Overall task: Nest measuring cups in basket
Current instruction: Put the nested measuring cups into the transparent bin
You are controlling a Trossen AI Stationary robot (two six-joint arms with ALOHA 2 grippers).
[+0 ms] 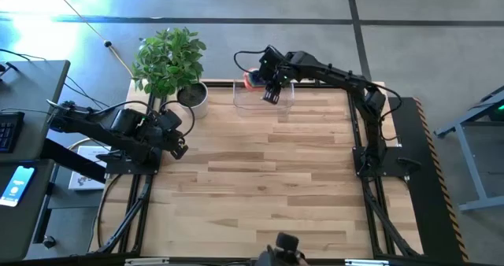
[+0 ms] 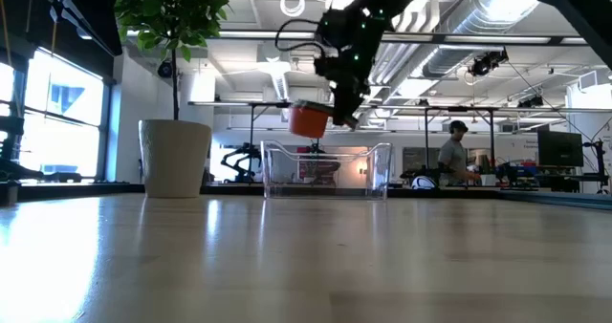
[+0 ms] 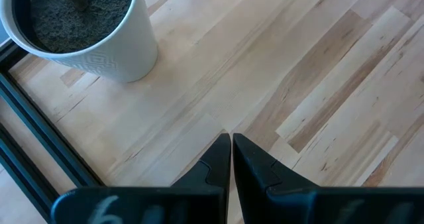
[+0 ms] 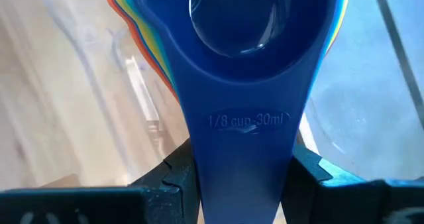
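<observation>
The measuring cups (image 4: 258, 25) are nested in one stack: the blue one lies on top, with orange, yellow and light blue rims showing beneath it. My right gripper (image 1: 270, 93) is shut on the stack and carries it over the far left part of the clear basket (image 1: 264, 102), which stands at the table's far edge. In the low view the orange outer cup (image 2: 309, 120) hangs above the basket's rim (image 2: 325, 149). My left gripper (image 3: 230, 144) is shut on nothing and waits at the table's left side, near the white plant pot. My right gripper pinches the stacked flat handles (image 4: 242, 151) between its two fingers (image 4: 173, 174), one on each long edge, a little behind the bowls. The fingers slant down and run along the handles. The stack is lifted clear, above the basket, with the bowls pointing away from the gripper.
A white pot (image 1: 193, 97) with a leafy plant (image 1: 169, 57) stands left of the basket at the far edge. Bare wooden tabletop (image 1: 268, 179) spreads across the middle and near side. A person (image 2: 451, 161) stands in the room beyond the table.
</observation>
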